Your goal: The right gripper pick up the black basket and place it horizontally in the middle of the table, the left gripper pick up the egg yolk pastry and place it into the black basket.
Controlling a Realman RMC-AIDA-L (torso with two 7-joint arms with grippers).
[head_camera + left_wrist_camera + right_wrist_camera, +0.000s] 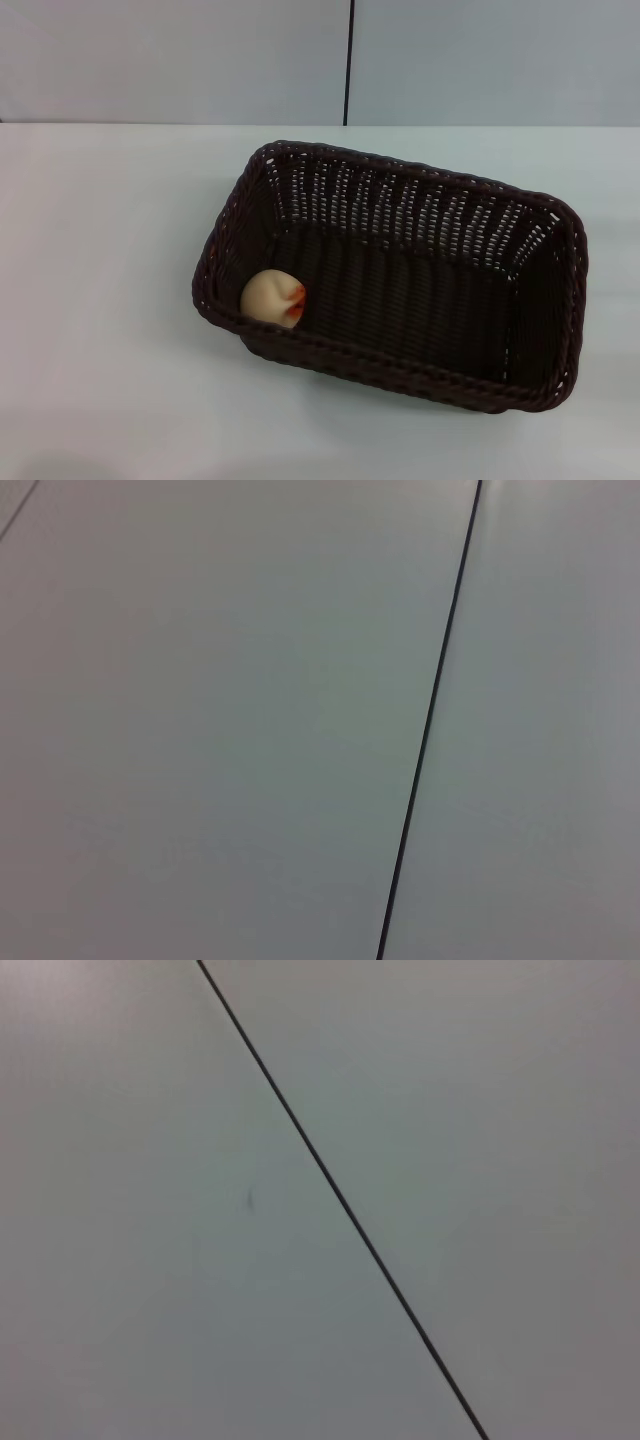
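Woven black basket (400, 290) looks light and stiff, best gripped at its rim, holding the soft, crushable pastry (274, 298); neither end effector shows, left open, right part open.

Right wrist cam is basically just a flat pale grey surface (150, 1290) with a thin dark seam (340, 1198) running diagonally from the top, left of centre, down to the lower right (tiny dark speck (249, 1200) just left of it).

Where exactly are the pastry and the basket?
egg yolk pastry (272, 298), head view, on its pale cream side.
black basket (400, 158), head view, on the white table.
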